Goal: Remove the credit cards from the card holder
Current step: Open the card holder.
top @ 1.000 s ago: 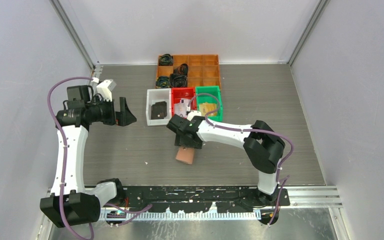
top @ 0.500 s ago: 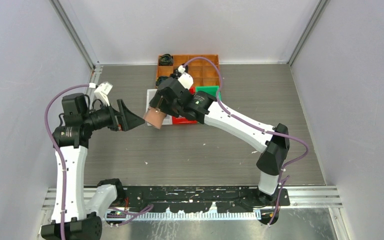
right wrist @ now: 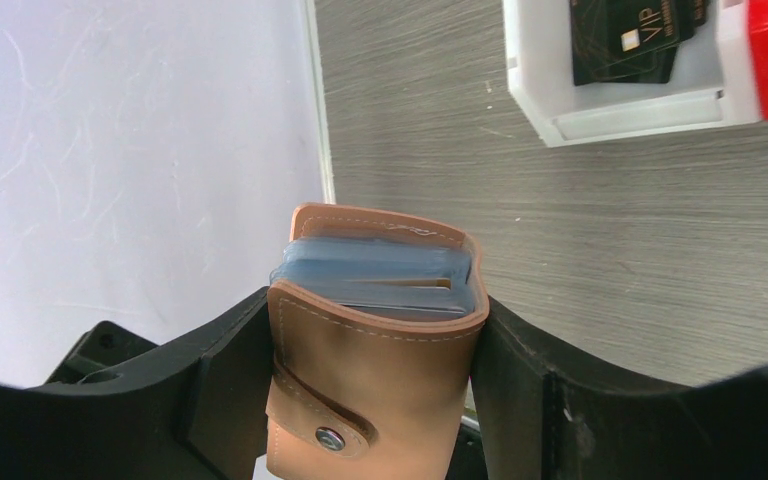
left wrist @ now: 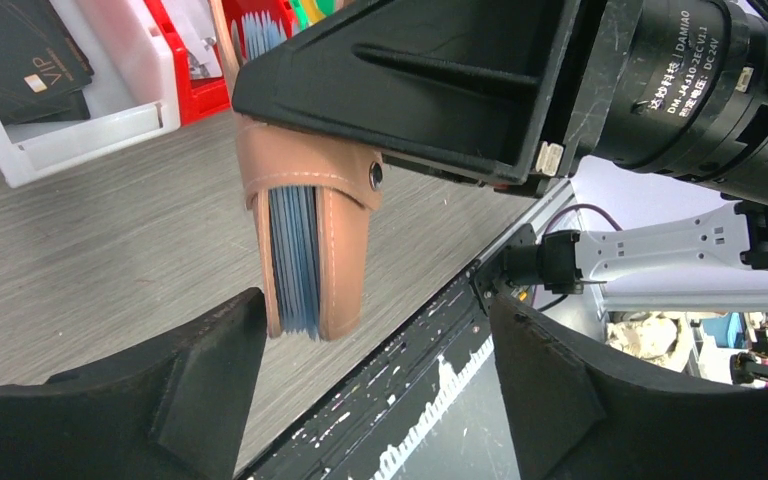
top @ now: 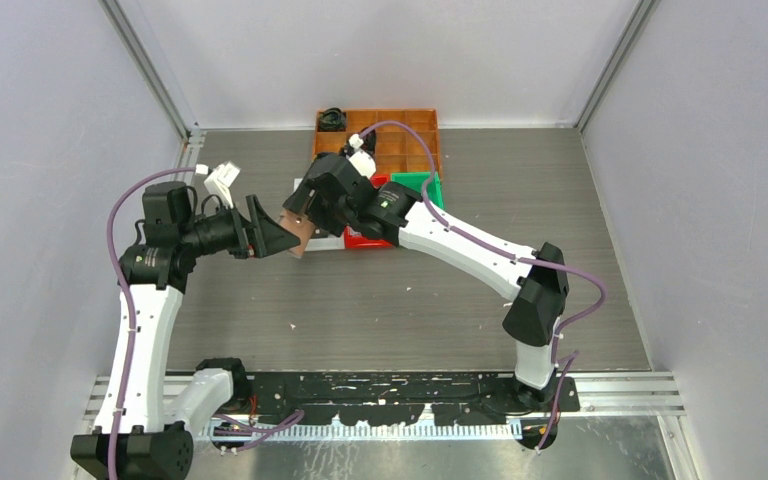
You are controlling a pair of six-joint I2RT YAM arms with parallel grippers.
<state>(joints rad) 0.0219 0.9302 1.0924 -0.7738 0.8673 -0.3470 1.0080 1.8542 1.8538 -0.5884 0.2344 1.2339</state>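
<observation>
Right pincer (right wrist: 375, 400) clamped on tan card holder (right wrist: 375, 330), held above counter (top: 410, 290), at 9 o'clock of white bin (right wrist: 625, 105); blue-grey sleeves show at its open end. Left pincer (left wrist: 375, 375) spread apart, fingers flanking holder's lower end, not touching. Black card (right wrist: 625, 35) in white bin

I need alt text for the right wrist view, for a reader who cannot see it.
The right gripper is shut on a tan card holder, grey-blue pockets showing at its top. Behind, a white bin holding a black card stands on the grey table.
</observation>
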